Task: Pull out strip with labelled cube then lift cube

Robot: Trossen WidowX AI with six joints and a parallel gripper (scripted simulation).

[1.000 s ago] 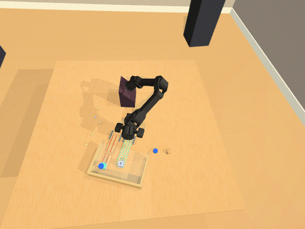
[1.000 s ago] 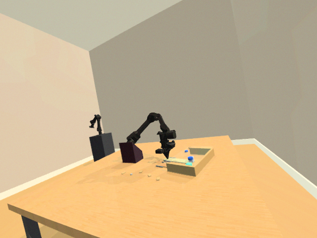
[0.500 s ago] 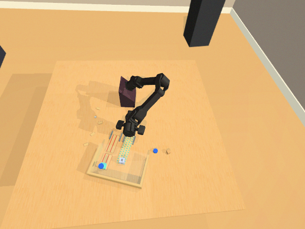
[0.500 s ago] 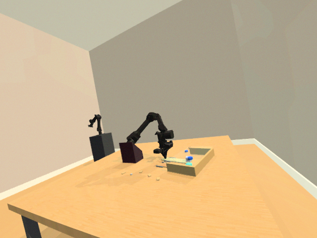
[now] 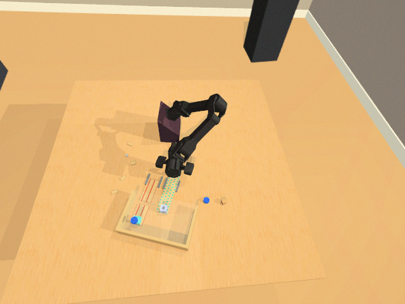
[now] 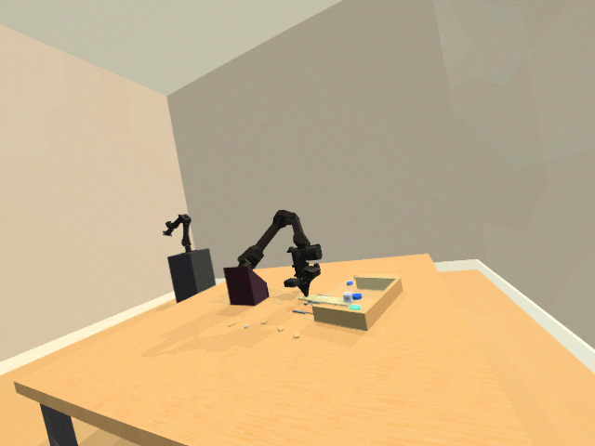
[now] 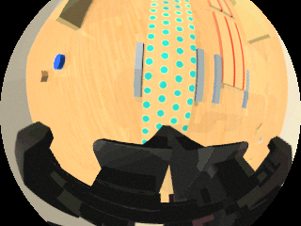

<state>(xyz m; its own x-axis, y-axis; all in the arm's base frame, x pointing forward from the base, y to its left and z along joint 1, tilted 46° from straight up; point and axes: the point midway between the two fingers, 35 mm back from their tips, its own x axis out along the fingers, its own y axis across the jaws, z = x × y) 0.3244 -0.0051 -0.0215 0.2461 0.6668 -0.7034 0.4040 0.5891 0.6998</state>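
Clenched gripper [image 5: 173, 168] [image 6: 305, 294] [image 7: 166, 128], tip at near end of teal-dotted strip [image 5: 169, 192] [image 6: 322, 299] [image 7: 164, 71]. Press lightly, draw slow & straight btwn grey guide rails [image 5: 164, 183] [image 7: 138, 71] (W cube [image 5: 163, 208] [image 6: 347, 296] riding far end, inside tray [image 5: 152, 238] [image 6: 341, 317] area, might topple w/ a jerk).

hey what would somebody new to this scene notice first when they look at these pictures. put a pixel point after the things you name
Probably the black arm [image 5: 198, 130] [image 6: 263, 242], bent over the table with its claw [image 5: 173, 177] [image 6: 306, 294] [image 7: 166, 129] down at one end of the teal-dotted strip [image 5: 169, 192] [image 6: 322, 299] [image 7: 163, 85]. Next, the white cube [image 5: 163, 208] [image 6: 347, 296] marked W at that strip's far end, and the red-lined strip [image 5: 145, 194] [image 7: 228, 52] beside it, visibly broken in two.
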